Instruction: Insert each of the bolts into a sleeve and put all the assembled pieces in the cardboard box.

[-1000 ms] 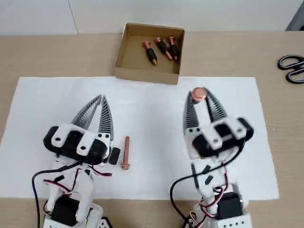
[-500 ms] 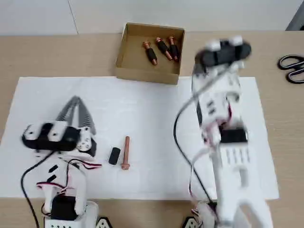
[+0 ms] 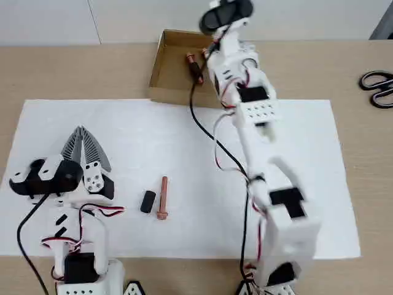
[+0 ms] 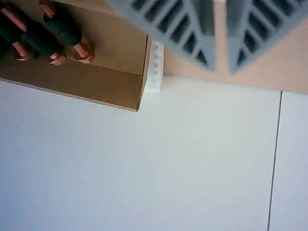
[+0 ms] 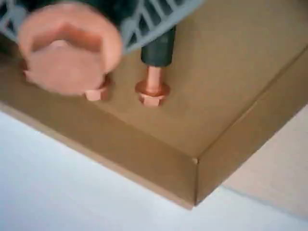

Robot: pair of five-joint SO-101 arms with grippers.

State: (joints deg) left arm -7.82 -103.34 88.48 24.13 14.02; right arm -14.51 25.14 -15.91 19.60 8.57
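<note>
Right gripper [image 5: 82, 14] clamps a sleeved bolt [image 5: 62, 48] over the cardboard box [image 3: 184, 96]; left gripper [image 3: 81, 132], slightly open and empty, near left; loose bolt [image 3: 163, 196] beside sleeve [image 3: 148, 201].

Wooden table [image 3: 61, 74] under white sheet [image 3: 153, 141], cardboard box [image 3: 172, 93], scissors [image 3: 377, 86].

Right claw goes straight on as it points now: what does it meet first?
Probably the cardboard box floor, beside an assembled piece lying there; the bolt in the right claw would touch first. Depth unclear.
</note>
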